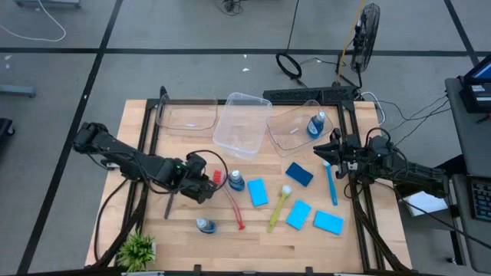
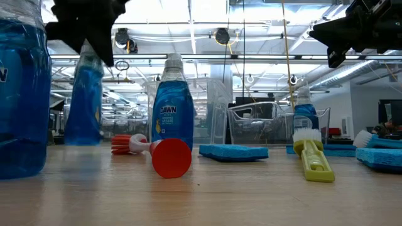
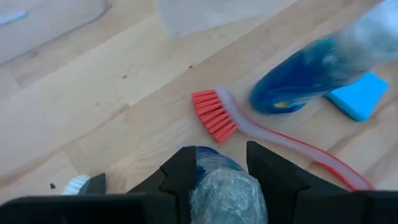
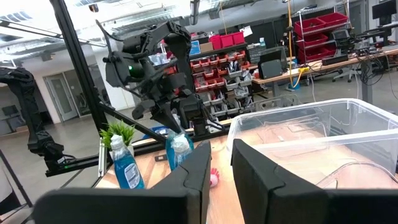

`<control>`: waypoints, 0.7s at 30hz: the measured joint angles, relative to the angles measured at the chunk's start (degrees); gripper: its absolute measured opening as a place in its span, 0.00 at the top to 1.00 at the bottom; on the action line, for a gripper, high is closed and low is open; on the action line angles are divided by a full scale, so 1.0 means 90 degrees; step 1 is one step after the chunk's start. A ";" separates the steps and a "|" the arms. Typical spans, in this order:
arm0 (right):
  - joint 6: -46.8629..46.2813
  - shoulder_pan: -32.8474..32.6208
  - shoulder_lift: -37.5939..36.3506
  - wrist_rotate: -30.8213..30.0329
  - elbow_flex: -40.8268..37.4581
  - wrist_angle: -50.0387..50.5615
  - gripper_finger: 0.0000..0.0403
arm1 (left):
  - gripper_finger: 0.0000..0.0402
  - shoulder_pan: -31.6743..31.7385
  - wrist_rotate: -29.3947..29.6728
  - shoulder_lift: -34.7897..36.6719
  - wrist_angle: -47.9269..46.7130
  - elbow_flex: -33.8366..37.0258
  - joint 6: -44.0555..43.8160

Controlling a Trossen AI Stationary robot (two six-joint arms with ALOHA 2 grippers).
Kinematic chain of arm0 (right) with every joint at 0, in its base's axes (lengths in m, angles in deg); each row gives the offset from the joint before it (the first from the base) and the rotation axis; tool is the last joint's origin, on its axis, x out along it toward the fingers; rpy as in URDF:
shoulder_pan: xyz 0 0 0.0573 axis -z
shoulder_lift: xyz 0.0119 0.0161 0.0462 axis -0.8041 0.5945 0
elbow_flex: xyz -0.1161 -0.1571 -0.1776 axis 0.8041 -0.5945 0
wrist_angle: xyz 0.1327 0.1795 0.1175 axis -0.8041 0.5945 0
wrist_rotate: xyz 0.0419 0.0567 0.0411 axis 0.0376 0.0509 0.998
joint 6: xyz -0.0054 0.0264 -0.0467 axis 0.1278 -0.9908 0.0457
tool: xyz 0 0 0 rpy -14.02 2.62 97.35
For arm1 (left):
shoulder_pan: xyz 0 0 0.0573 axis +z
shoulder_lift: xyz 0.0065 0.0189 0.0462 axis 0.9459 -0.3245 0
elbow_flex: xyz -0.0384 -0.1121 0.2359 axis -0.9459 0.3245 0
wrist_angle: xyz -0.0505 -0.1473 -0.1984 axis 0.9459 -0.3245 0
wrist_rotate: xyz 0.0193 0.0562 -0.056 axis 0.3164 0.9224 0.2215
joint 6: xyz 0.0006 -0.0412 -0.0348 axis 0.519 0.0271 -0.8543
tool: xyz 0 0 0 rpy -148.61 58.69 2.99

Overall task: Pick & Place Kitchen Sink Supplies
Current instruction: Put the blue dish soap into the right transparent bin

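**High view.** The desk [image 1: 192,253] carries three clear bins [image 1: 244,123] along its far edge and a small plant [image 1: 138,249] at the near left corner. Three bottles show here: one inside the right-hand bin [image 1: 316,124], one standing mid-desk [image 1: 235,181], and one nearer the front [image 1: 205,225]. There are four blue sponges [image 1: 257,192] grouped to the right of centre. There are four brushes: red [image 1: 232,203], yellow [image 1: 278,208], blue [image 1: 331,184] and grey [image 1: 168,205]. The left end effector [image 1: 205,186] sits just beside the red brush's head. The right end effector [image 1: 328,149] hangs over the blue brush's far end.

**Low view.** All four bottles appear in this view. The fourth bottle [image 2: 85,100] hangs off the desk under the left end effector [image 2: 94,37], which the overhead camera hides. The right end effector [image 2: 352,34] is high above the sponges.

**Left wrist view.** The fingers [image 3: 273,171] pinch the fourth bottle's cap end [image 3: 227,193] between them. Below lie the red brush head [image 3: 214,115], the standing bottle [image 3: 311,81] and one sponge [image 3: 360,96].

**Right wrist view.** The right end effector's fingers [image 4: 249,168] are only narrowly spread and hold nothing. Across the desk, the left arm is seen holding its bottle [image 4: 179,149] by the top. The front bottle [image 4: 124,165] and the plant [image 4: 118,134] are beside it.
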 joint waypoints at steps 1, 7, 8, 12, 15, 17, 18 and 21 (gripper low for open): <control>0.0000 -0.0002 0.0001 0.0000 0.0000 0.0000 0.86 | 0.68 0.0017 0.0013 0.0042 0.0007 -0.0063 0.0102; 0.0000 0.0000 0.0002 0.0017 0.0002 0.0000 0.86 | 0.68 0.0141 0.0056 0.0179 -0.0007 -0.0581 0.0984; 0.0000 0.0000 0.0002 0.0019 0.0001 0.0000 0.86 | 0.68 0.0172 0.0039 0.0180 -0.0005 -0.0720 0.1163; 0.0000 -0.0001 0.0002 0.0029 0.0002 0.0000 0.86 | 0.68 0.0324 -0.0180 0.0177 -0.0088 -0.1322 0.1892; 0.0000 0.0000 0.0002 0.0201 0.0002 0.0000 0.86 | 0.68 0.0437 -0.0335 0.0177 -0.0222 -0.1807 0.2165; -0.0002 0.0000 0.0002 0.0347 0.0002 0.0000 0.86 | 0.68 0.0501 -0.0422 0.0177 -0.0439 -0.2136 0.2284; 0.0000 0.0000 0.0002 0.0378 0.0002 0.0000 0.86 | 0.68 0.0523 -0.0445 0.0177 -0.0506 -0.2307 0.2354; 0.0002 0.0000 0.0009 0.0490 0.0002 -0.0047 0.86 | 0.68 0.0595 -0.0562 0.0177 -0.0567 -0.2778 0.2583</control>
